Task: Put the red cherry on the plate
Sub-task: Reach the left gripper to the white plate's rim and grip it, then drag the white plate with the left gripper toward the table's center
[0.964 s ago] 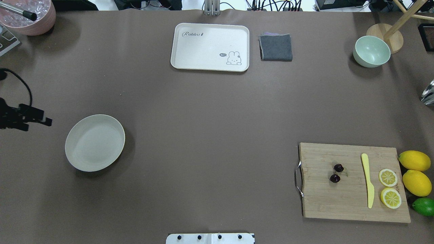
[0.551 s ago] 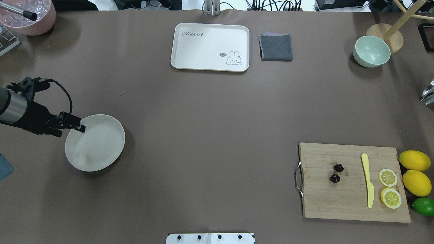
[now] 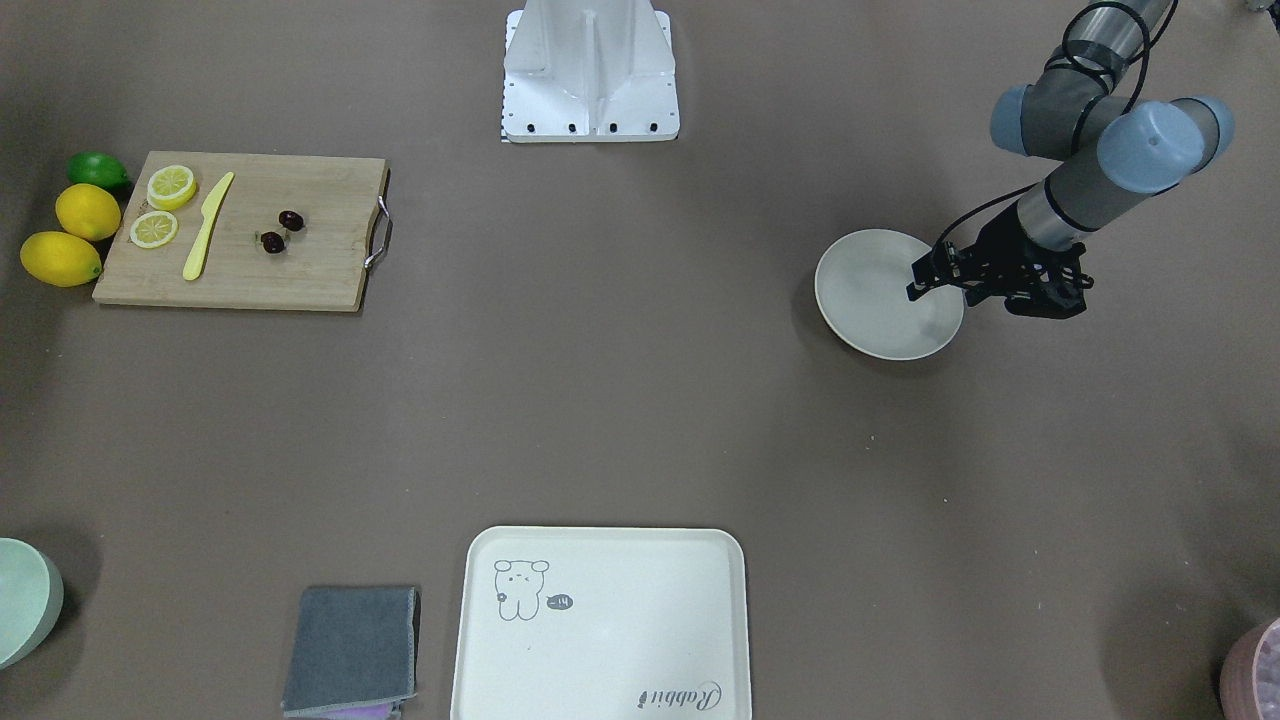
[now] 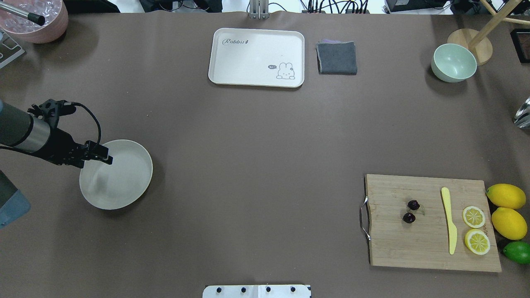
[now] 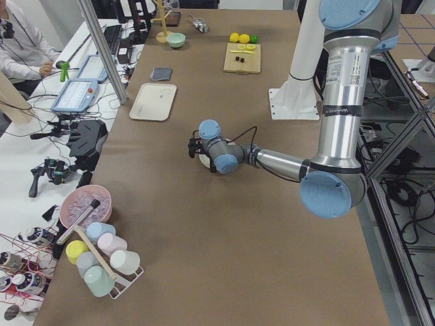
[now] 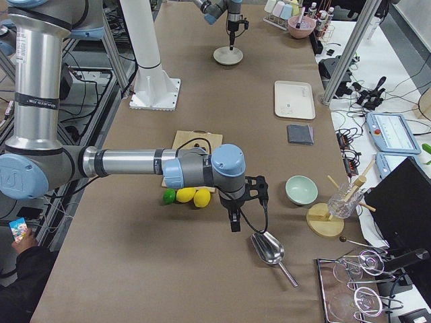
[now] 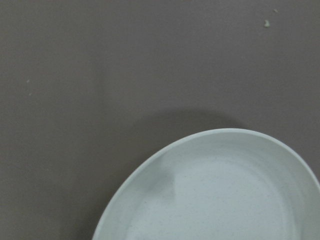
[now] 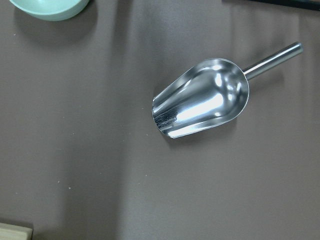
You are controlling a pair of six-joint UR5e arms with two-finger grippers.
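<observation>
Left gripper (image 4: 104,157) hovers over the edge of the round off-white plate (image 4: 124,192); its fingers are wide open. So are the right gripper's (image 6: 234,223). The pair of glossy dark maroon cherries (image 4: 413,204) lies on the bamboo cutting board (image 4: 414,248). The rectangular cream tray (image 4: 248,58) reads "Rabbit" and "hi".

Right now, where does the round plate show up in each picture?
Front-facing: plate right of centre.
Overhead: plate at left, middle height.
Exterior left: plate at centre, partly behind the left arm.
Exterior right: plate at top centre, far end.
Left wrist: plate fills lower right.
Right wrist: not in it.
Shared landmark: the cream tray, in all four exterior views.
</observation>
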